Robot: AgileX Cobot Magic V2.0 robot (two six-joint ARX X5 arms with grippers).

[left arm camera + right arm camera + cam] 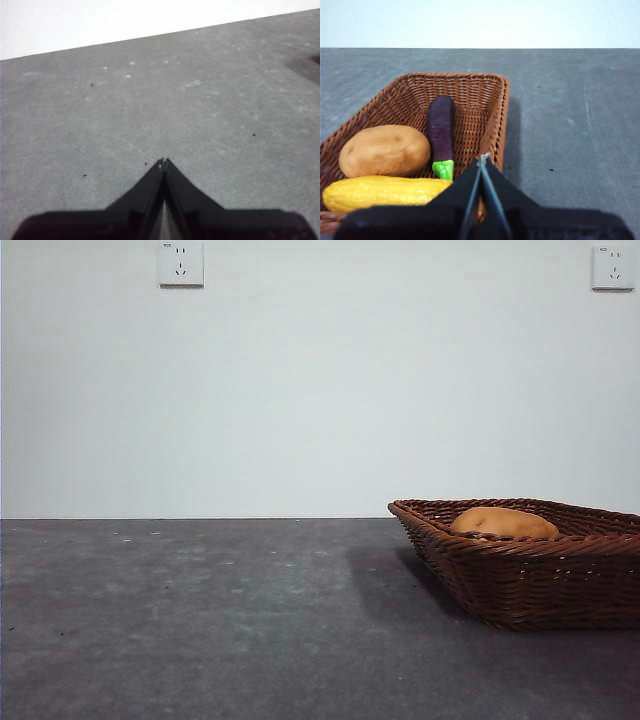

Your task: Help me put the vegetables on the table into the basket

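Note:
The brown woven basket [485,100] holds all three vegetables in the right wrist view: a brown potato [385,150], a bumpy yellow oblong one [385,192] and a dark purple eggplant [441,127] with a green stem. My right gripper [483,161] is shut and empty, above the basket's near rim. In the front view the basket [520,580] stands at the right on the dark grey table [200,620], with only the potato [503,523] showing over its rim. My left gripper [164,162] is shut over bare table, holding nothing.
Two wall sockets [181,263] [613,267] sit high on the white wall behind the table. A dark shadow [305,67] lies at one edge of the left wrist view.

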